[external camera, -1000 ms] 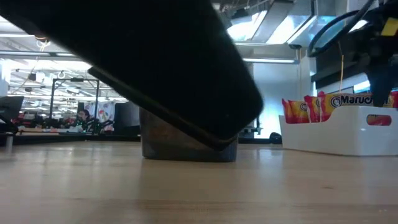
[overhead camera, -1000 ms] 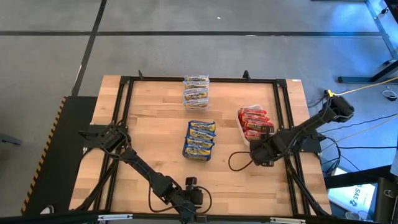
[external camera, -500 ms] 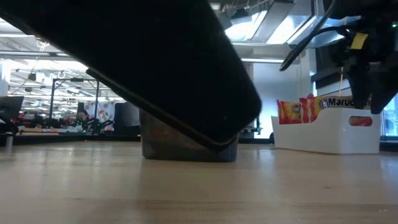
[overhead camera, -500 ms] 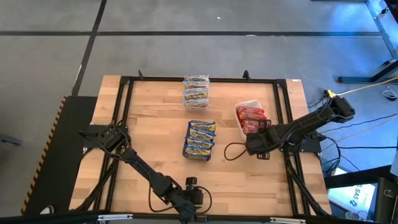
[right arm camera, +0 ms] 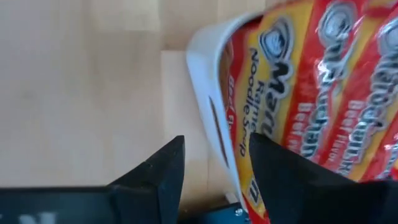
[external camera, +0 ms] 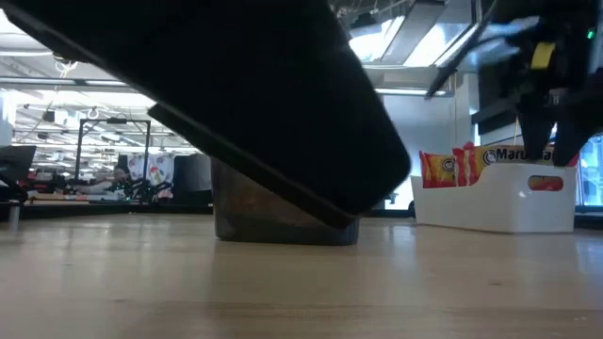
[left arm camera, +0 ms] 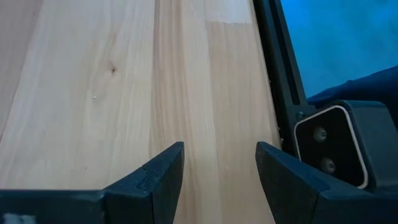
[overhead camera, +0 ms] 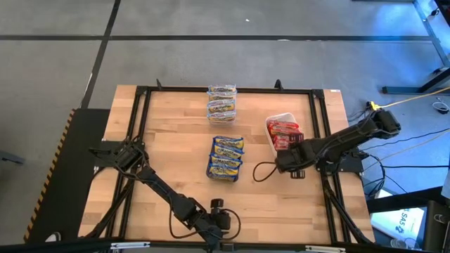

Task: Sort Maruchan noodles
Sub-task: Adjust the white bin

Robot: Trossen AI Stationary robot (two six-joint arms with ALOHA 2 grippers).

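Observation:
Three groups of Maruchan noodles show in the high view. Yellow-brown-banded packets (overhead camera: 221, 102) lie near the far edge and blue-banded packets (overhead camera: 226, 158) at mid-table. Red-banded packets (overhead camera: 286, 133) stand on edge in a white tray (overhead camera: 271, 143). My right gripper (overhead camera: 280, 165) is open at the tray's near end. In the right wrist view its fingers (right arm camera: 214, 146) stand on either side of the tray wall. My left gripper (overhead camera: 219, 223) waits open (left arm camera: 221, 149) low over bare wood by the near edge. My right gripper straddles the white tray's near end wall (right arm camera: 210, 121), coming down from the table's right. One finger (right arm camera: 165, 171) is outside the wall and the other (right arm camera: 273, 171) is on the red packets' side. I cannot tell whether either finger touches the wall.
A black metal frame (overhead camera: 140, 140) runs around the tabletop. A cable loop (overhead camera: 261, 172) lies beside my right gripper. In the low view my left arm (external camera: 236, 94) fills the foreground, in front of a dark container (external camera: 283, 221). Bare wood lies along the table's left half.
My right gripper moved toward the table's left edge and a little toward the far edge. The white tray with the red packets slid the same way by a small amount. The tray has kept still for the last half second, but my right gripper has still been moving.

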